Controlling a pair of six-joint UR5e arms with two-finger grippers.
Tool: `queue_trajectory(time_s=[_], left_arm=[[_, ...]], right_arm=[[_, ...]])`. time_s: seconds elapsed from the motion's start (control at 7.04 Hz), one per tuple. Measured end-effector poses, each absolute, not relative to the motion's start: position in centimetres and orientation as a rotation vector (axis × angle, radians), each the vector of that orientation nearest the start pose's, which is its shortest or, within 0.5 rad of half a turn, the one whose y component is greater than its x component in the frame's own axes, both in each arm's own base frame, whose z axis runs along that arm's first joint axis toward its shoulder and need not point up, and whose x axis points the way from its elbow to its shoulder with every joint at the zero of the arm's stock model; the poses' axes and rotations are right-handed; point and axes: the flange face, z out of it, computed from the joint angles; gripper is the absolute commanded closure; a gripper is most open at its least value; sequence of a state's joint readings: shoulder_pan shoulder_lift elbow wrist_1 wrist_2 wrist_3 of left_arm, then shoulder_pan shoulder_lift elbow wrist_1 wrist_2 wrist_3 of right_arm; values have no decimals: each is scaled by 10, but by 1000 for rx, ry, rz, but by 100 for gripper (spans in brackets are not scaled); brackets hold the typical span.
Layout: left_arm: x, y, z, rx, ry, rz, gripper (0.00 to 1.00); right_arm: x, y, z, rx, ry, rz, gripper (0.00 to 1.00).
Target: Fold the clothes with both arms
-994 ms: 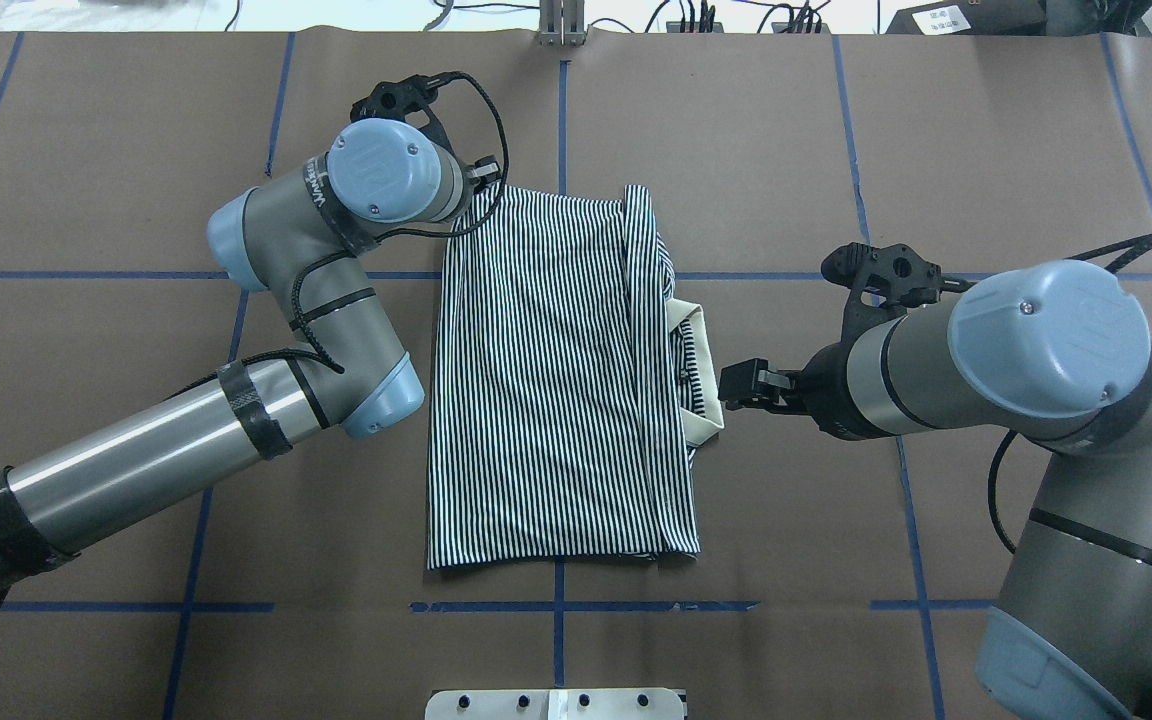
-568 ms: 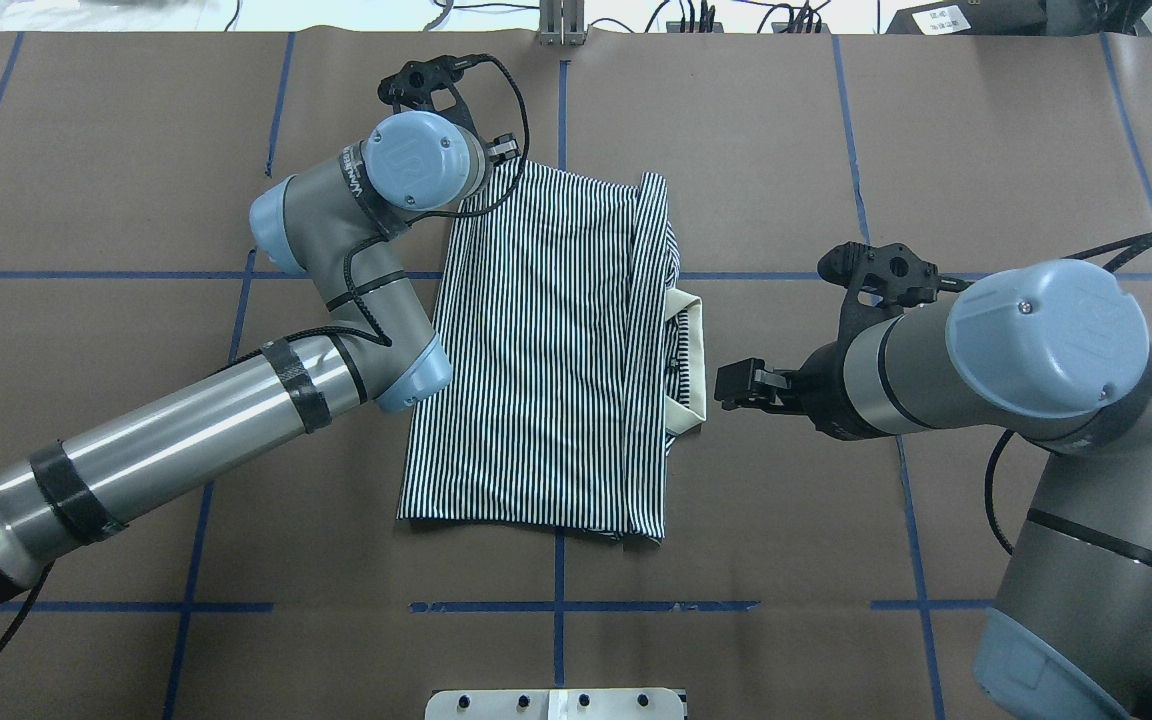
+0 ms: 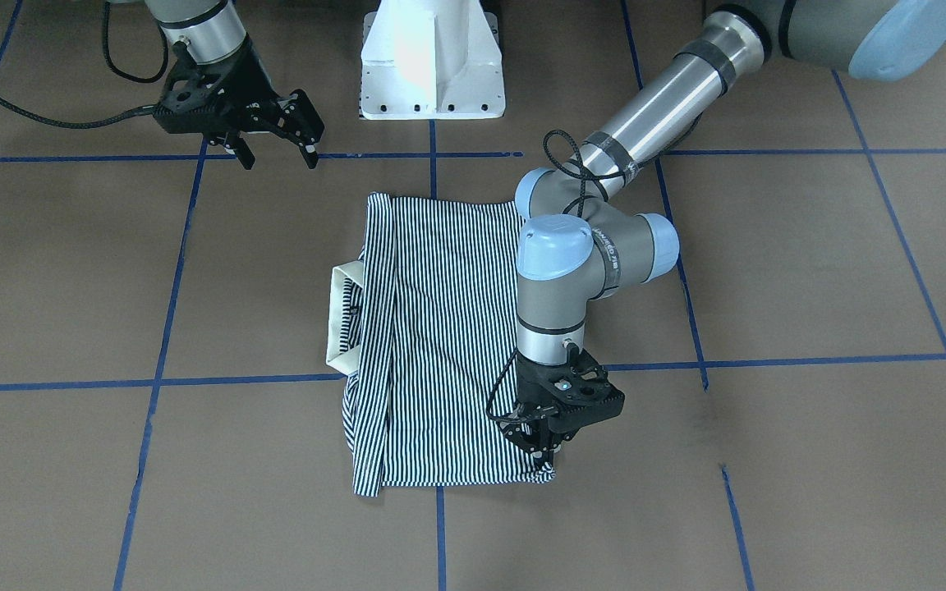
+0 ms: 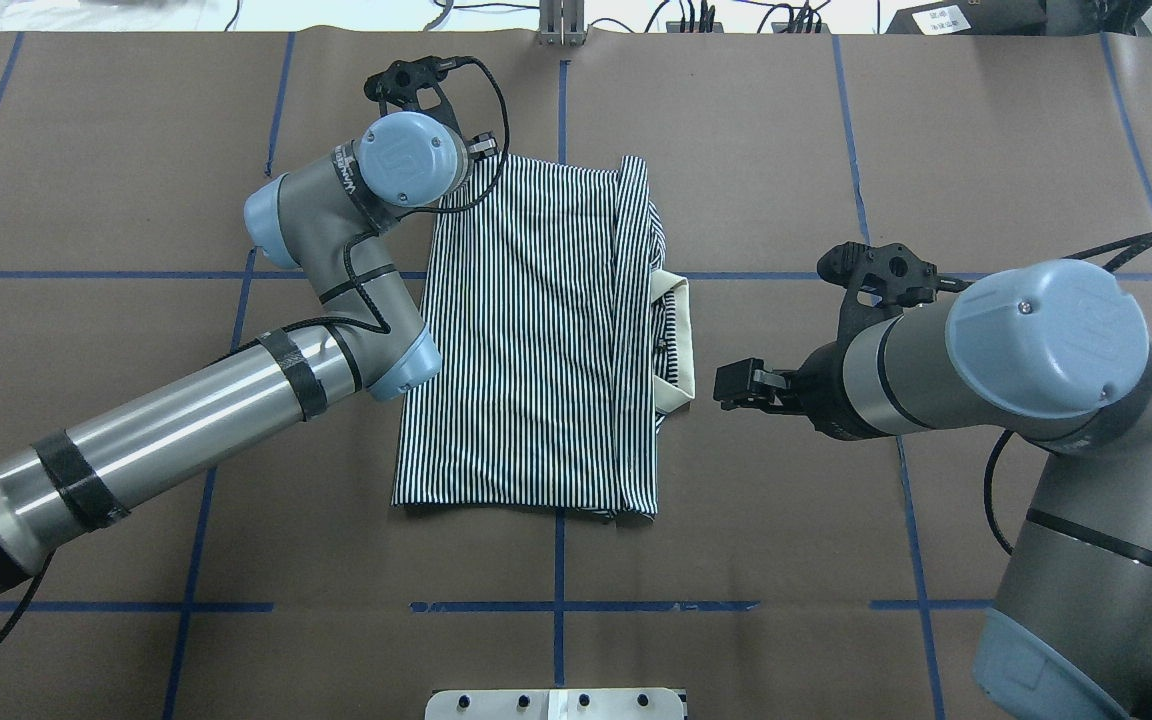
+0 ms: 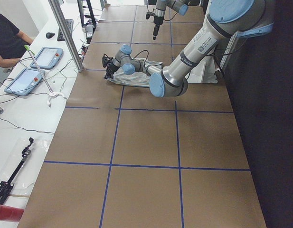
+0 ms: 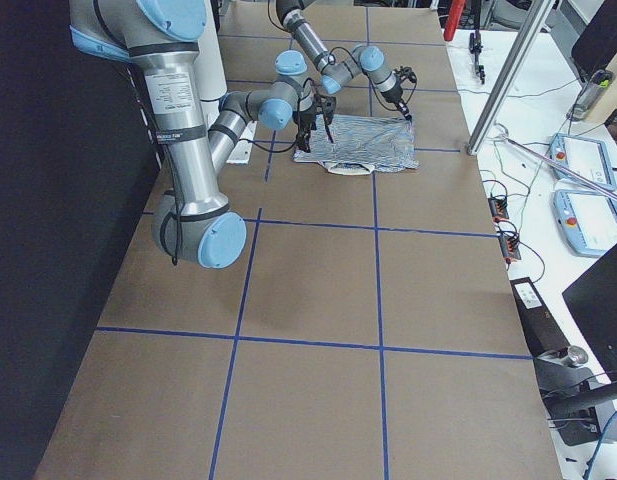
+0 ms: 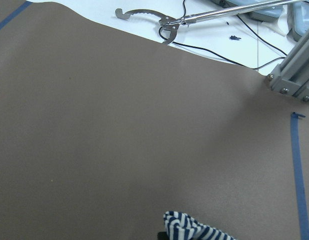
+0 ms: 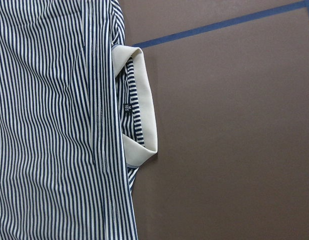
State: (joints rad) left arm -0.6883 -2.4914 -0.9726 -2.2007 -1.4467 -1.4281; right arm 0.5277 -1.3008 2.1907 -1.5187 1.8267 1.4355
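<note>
The navy-and-white striped polo shirt [image 4: 536,340] lies folded into a rectangle on the brown table. Its cream collar [image 4: 681,340] sticks out on the side toward my right arm. My left gripper [image 3: 540,458] is shut on the shirt's far left corner and points down at the table. A bunch of striped cloth [image 7: 194,230] shows at the bottom of the left wrist view. My right gripper [image 4: 721,386] is open and empty, a short way right of the collar. It also shows in the front view [image 3: 276,152]. The right wrist view shows the collar [image 8: 144,100] and a small dark label.
Blue tape lines [image 4: 558,606] cross the brown table cover. The white pedestal base [image 3: 432,57] stands at the robot's side. A metal post [image 4: 561,25] stands at the far edge. A grabber tool [image 7: 164,20], cables and tablets [image 5: 42,57] lie beyond it.
My left arm has dragged the shirt by its corner away from the robot and a little to the left. The right arm has hardly moved and its gripper stays open.
</note>
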Motion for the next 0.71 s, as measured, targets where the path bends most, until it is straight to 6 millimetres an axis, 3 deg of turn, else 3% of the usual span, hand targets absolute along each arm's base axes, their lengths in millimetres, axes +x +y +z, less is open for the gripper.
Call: queue_trajectory(time_s=[0.28, 0.57, 0.71], left_arm=[[555, -656, 258, 513, 861, -550, 0], [503, -678, 225, 409, 960, -516, 0], [471, -672, 214, 332, 984, -479, 0]], right_arm=[[-375, -344, 243, 83, -964, 240, 0], [-383, -348, 244, 85, -956, 239, 0], [-394, -353, 241, 85, -950, 235, 0]])
